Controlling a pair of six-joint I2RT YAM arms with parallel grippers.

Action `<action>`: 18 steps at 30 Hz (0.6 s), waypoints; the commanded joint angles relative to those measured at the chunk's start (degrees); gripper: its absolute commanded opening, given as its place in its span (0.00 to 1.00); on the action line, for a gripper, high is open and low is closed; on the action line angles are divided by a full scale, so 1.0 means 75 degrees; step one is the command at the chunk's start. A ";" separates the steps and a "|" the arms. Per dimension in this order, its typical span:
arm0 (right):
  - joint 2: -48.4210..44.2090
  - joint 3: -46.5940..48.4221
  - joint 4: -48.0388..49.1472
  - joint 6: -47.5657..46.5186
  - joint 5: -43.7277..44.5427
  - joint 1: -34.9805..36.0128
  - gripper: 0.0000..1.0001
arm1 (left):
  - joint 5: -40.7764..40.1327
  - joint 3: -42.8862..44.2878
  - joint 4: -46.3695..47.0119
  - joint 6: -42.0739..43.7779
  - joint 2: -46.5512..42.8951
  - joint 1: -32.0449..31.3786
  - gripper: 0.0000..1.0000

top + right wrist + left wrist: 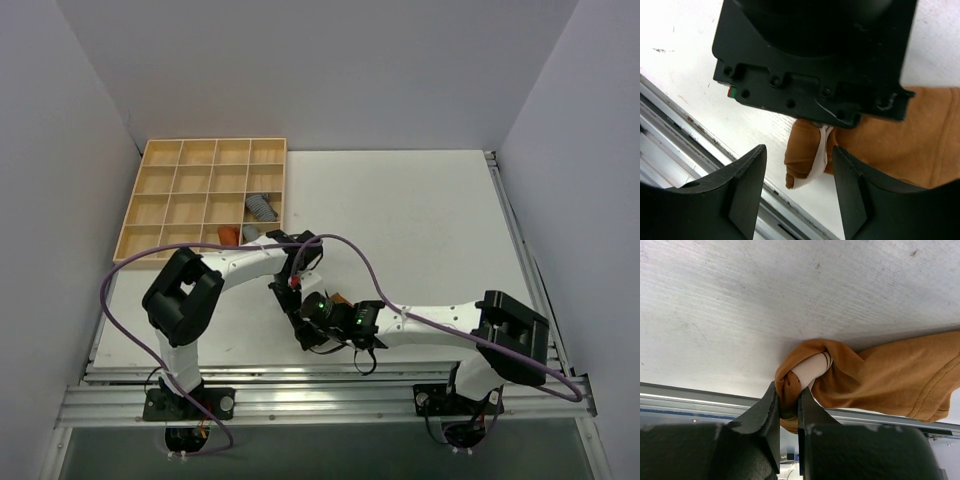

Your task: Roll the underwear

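Left wrist view is showing the left fingers [788, 401] nearly closed, pinching a bunched end of the underwear [880, 372] where the pale band [810, 369] is curling out. The rest of the garment is lying loose on the tabletop [790, 290], just beside the metal rail [690, 401] at its near edge. The right fingers [799, 155] are standing wide apart and holding nothing. They are hovering at that same bunched end, also just beside the rail.

As I judge the risks, the pinch is catching only a small wad. Turning it may be dragging the cloth along instead of winding it, or the wad may be slipping free and the roll springing open. With the work going on this near the rail, the cloth may be sliding onto it or snagging there. The two sets of fingers are crowding each other, so closing the right ones may be knocking the left.
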 commanded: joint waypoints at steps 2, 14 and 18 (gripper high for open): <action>0.0456 0.0283 0.0236 -0.0121 0.0469 0.0109 0.49 | -0.0804 -0.0018 -0.0422 -0.0021 0.0277 0.0026 0.02; 0.0915 -0.0431 0.0517 0.0838 0.0552 0.0155 0.08 | -0.0535 -0.0322 -0.0270 -0.0103 -0.0004 0.0131 0.17; 0.0646 -0.1309 0.1427 0.1400 0.0248 0.0074 0.00 | -0.0581 -0.0498 -0.0129 -0.0127 -0.0623 0.0342 0.49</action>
